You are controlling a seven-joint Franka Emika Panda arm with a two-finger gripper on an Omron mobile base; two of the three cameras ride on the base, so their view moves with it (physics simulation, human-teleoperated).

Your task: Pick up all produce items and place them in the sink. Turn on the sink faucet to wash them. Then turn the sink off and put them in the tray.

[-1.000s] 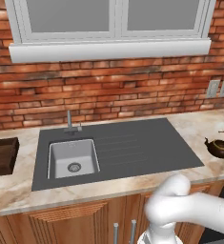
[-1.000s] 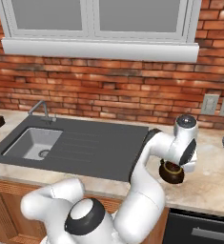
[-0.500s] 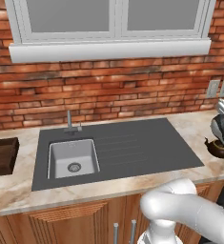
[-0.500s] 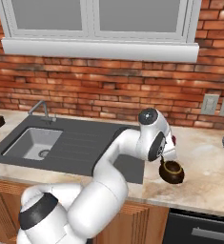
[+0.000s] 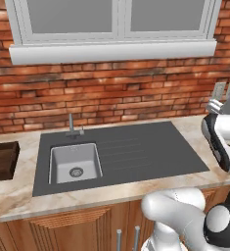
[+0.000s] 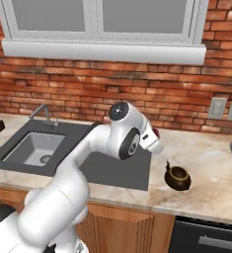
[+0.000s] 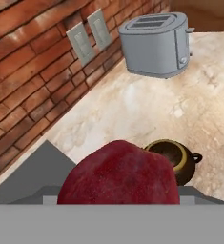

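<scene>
The end effector [image 6: 156, 140] grips the dark-red fruit [image 7: 119, 175] above the desk [image 6: 211, 168], right of the sink [image 6: 34, 148]. A small dark pot [image 6: 177, 178] sits just beside it; a toaster [image 7: 156, 44] stands farther off by the brick wall.

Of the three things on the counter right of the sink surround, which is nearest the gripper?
The dark-red produce item, right in front of the hand camera. The small brown pot sits just beyond it; the grey toaster stands farthest.

The tray [image 5: 1, 162] is cut off by the left edge; the arm hides most of the red fruit [image 6: 156, 133].
</scene>
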